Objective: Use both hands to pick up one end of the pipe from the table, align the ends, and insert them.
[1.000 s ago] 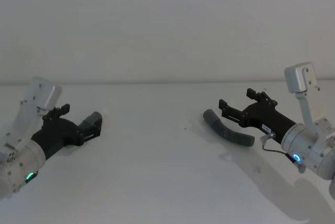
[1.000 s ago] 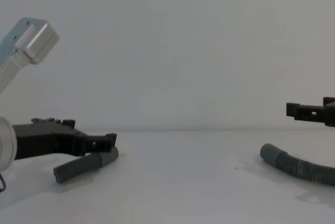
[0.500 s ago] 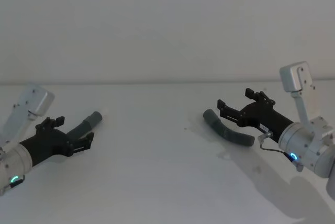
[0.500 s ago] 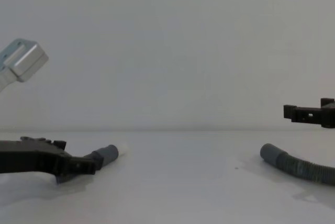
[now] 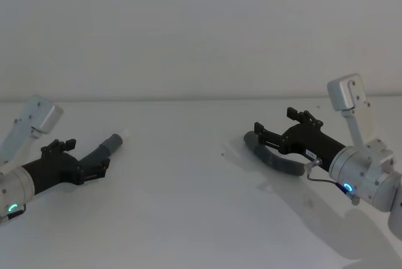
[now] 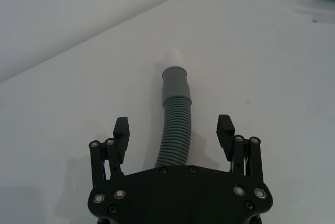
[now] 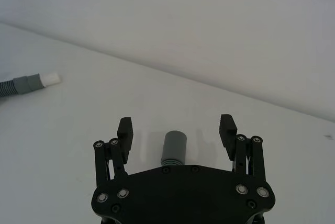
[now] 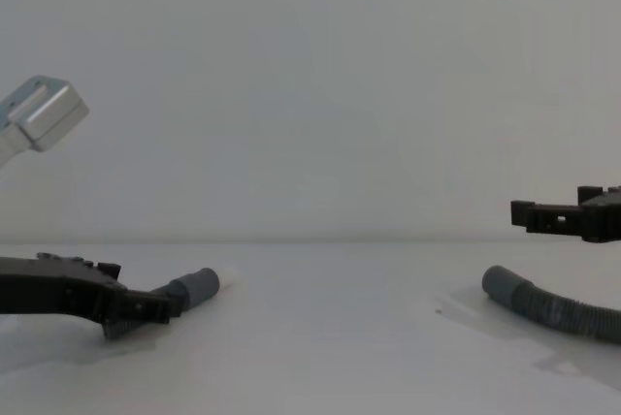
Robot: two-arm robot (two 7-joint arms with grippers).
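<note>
Left wrist: left gripper spread open astride ribbed pipe, white-tipped cuff beyond fingertips | chest: right gripper open, hovering above plain cuff lying on table.

pipe runs off chest view's right edge

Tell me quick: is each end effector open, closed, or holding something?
Left end effector: open, straddling the pipe, not gripping.
Right end effector: open, hovering over the other cuff, holding nothing.
</note>
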